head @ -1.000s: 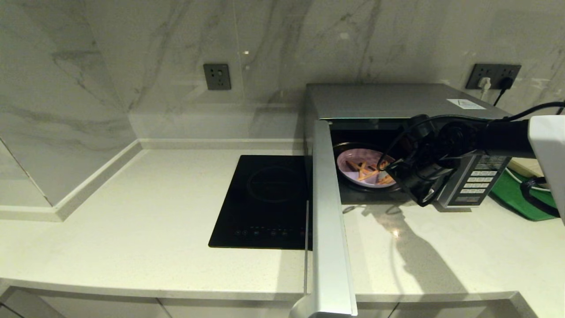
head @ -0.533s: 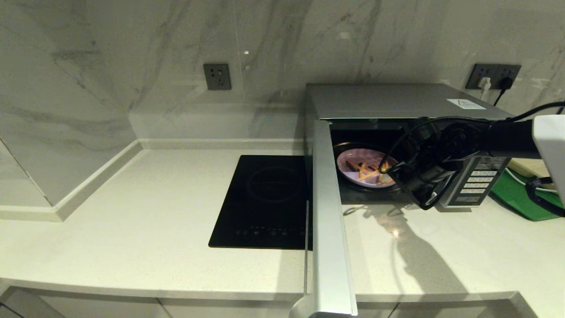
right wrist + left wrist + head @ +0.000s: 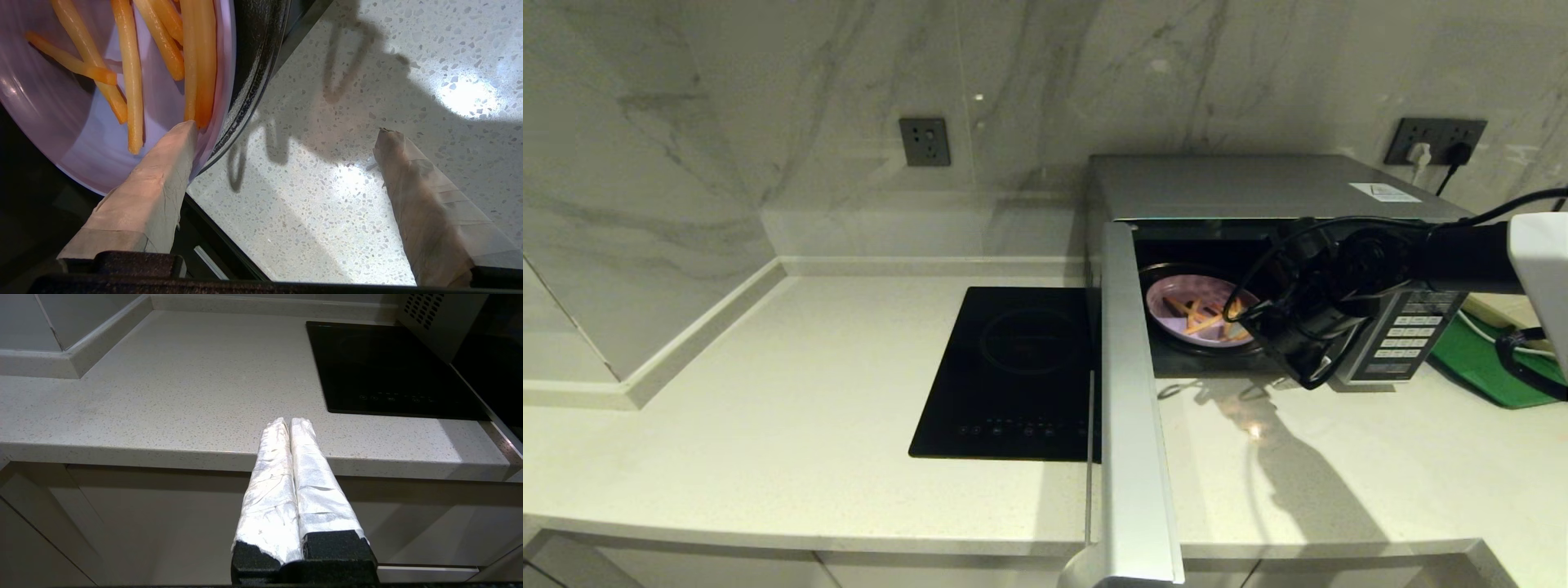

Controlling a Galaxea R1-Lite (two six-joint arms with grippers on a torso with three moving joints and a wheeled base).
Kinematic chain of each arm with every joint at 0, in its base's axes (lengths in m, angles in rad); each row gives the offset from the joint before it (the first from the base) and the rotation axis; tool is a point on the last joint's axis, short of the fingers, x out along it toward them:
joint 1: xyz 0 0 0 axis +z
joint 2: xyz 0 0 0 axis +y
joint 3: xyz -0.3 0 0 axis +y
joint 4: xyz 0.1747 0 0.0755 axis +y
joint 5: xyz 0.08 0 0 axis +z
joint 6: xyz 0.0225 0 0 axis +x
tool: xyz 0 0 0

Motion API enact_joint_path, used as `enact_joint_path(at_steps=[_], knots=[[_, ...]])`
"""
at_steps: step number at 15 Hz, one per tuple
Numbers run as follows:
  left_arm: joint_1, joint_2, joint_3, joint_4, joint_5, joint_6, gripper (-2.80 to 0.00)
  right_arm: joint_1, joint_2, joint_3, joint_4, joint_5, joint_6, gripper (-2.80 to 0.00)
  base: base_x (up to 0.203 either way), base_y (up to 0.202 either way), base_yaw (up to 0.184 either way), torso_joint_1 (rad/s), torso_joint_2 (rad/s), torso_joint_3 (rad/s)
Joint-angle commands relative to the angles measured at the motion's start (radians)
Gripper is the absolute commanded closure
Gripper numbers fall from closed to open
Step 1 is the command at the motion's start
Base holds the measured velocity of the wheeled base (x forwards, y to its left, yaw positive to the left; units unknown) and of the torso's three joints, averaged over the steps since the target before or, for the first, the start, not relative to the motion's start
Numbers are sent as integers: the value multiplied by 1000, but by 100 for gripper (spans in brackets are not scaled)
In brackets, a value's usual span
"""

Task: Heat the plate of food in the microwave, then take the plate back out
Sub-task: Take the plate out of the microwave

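Head view shows a pale speckled stone countertop [image 3: 768,384] meeting a grey-veined marble wall, with a dark wall socket [image 3: 925,141] above it and a flat black glass induction hob [image 3: 1013,371] set into the surface. To the hob's right stands the large silver boxy microwave [image 3: 1225,186], its door [image 3: 1131,392] swung wide toward the camera; a small white label on its top is too small to read, as is the keypad panel. Inside, on the dark turntable, sits the round lavender-purple plate of orange-yellow sticks [image 3: 1194,314]. The right gripper [image 3: 286,141] is at the oven mouth, spread wide and empty, one taped finger over the plate's rim, the other above the counter. A flat green tray [image 3: 1474,359] lies right of the microwave. The left gripper [image 3: 286,426] is parked higher than the counter top, fingers pressed together, empty.
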Motion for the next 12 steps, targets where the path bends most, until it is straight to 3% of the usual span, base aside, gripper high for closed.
enact_joint_path(at_steps=[1, 12], knots=[[0, 0, 0, 0, 0, -1, 0, 0, 2, -2, 3, 1, 7, -280, 0, 0, 0, 0, 0, 0], [0, 0, 0, 0, 0, -1, 0, 0, -21, 37, 2, 0, 8, -280, 0, 0, 0, 0, 0, 0]])
